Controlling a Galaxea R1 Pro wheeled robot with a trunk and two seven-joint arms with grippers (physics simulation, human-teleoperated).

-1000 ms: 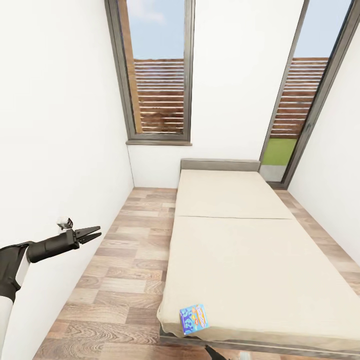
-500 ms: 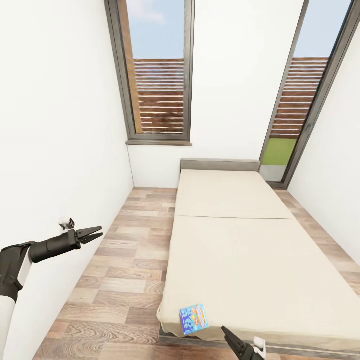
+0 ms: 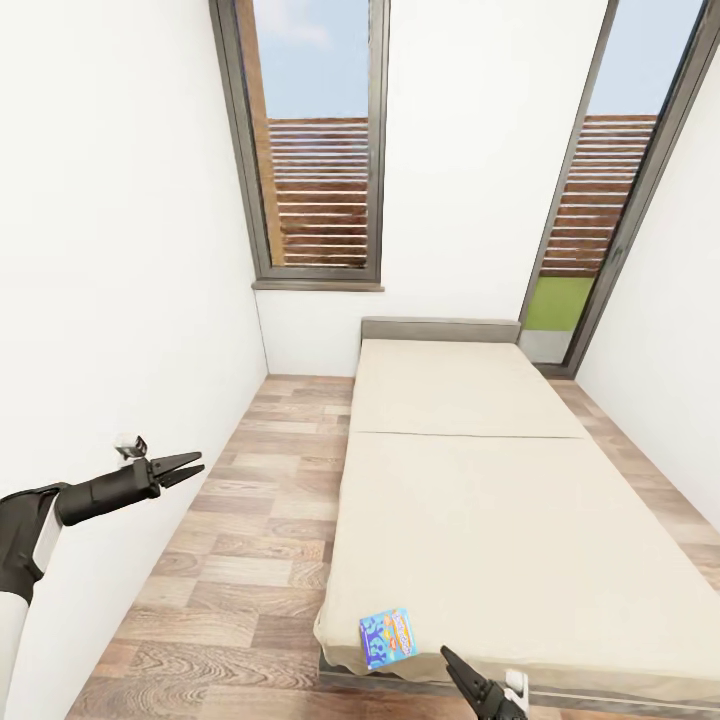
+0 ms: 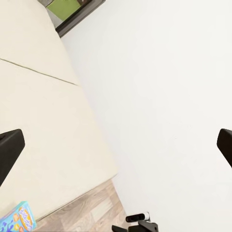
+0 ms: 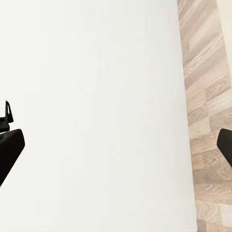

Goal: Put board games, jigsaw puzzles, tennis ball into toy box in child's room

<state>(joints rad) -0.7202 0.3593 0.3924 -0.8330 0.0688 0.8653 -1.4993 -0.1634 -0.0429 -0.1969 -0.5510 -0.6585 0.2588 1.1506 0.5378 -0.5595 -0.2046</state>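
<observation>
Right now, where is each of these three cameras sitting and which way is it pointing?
Head view: high on the robot, looking down over the bed and wood floor; left gripper and right gripper show.
Left wrist view: on the left arm, facing bed and white wall; two dark fingers show.
Right wrist view: on the right arm, facing wall and floor; fingers at the edges.
Shared: the blue board game appears in head and left wrist views.

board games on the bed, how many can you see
1: a light blue board game at the near left corner of the bed, also seen in the left wrist view. The bed's nearest edge is cut off, so another may be hidden.
</observation>
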